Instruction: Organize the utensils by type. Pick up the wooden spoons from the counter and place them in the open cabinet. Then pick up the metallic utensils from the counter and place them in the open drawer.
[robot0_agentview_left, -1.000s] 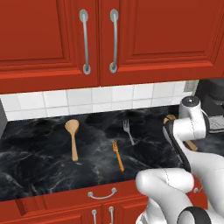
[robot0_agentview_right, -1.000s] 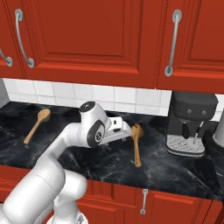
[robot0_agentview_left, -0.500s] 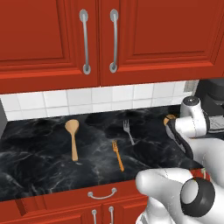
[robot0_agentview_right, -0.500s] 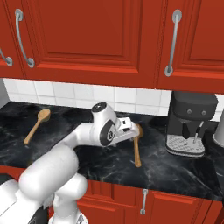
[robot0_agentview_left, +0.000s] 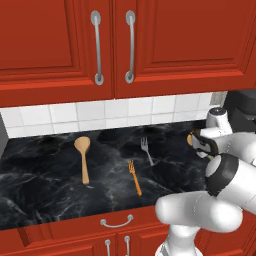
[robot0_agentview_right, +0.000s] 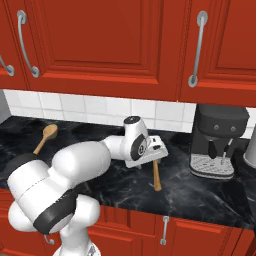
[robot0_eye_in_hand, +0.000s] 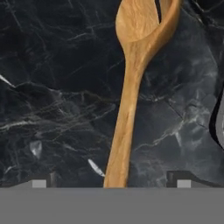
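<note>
Arm now nearer half-hidden wooden spoon (robot0_agentview_right: 156, 176)

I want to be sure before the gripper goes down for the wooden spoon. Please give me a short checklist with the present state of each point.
1. Gripper open: ok.
2. Wooden spoon lies between the fingertips, handle centred: ok.
3. Spoon lies flat on the counter, nothing on top: ok.
4. Coffee machine stands apart from the spoon: ok.
5. Cabinet open to receive it: not ok, the doors in view are shut.
</note>
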